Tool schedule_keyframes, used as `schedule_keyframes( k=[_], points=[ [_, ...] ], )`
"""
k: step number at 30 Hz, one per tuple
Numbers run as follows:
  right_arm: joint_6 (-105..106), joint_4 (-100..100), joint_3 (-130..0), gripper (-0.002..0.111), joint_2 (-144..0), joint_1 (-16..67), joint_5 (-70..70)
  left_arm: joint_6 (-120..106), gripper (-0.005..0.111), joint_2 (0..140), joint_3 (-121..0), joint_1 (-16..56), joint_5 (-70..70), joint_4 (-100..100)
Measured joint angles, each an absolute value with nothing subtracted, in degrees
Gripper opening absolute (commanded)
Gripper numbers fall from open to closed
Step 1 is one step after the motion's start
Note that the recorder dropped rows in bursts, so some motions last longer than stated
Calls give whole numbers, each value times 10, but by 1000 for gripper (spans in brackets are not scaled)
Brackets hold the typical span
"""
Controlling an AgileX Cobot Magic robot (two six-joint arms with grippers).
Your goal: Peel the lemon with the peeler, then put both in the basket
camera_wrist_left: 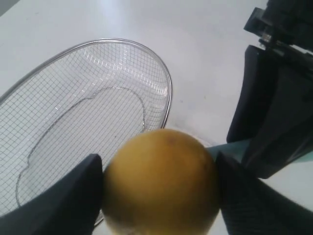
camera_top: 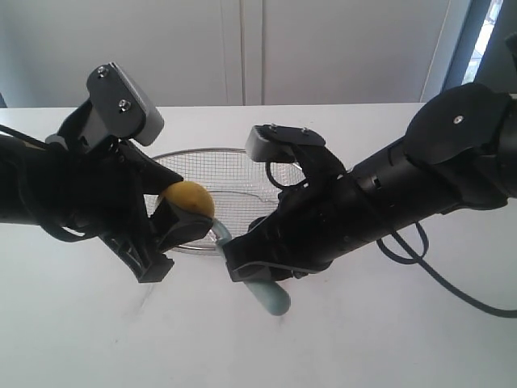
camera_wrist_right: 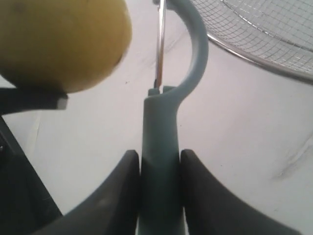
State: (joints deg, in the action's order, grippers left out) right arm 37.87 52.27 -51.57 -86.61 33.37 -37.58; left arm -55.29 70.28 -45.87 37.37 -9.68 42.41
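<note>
The left end effector (camera_wrist_left: 159, 196) is clamped on the lemon (camera_top: 188, 200), which sits squeezed between its two fingers (camera_wrist_left: 68, 196). The right end effector (camera_wrist_right: 160, 196) grips the peeler (camera_wrist_right: 164, 122) by its teal handle. The blade head juts out ahead of its fingers, just beside the lemon, and the wire basket (camera_wrist_left: 166, 83) lies on the white desk (camera_top: 363, 339) just beyond both.
</note>
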Motion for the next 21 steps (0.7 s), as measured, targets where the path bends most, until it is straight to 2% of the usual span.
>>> schedule_keyframes(
  k=[8,21],
  points=[
    [381,525,-516,0,-861,334,-371,-553,0,707,-459,374,-96,424],
    [381,489,-517,0,-777,328,-346,-554,0,707,-459,374,-96,422]
  ],
)
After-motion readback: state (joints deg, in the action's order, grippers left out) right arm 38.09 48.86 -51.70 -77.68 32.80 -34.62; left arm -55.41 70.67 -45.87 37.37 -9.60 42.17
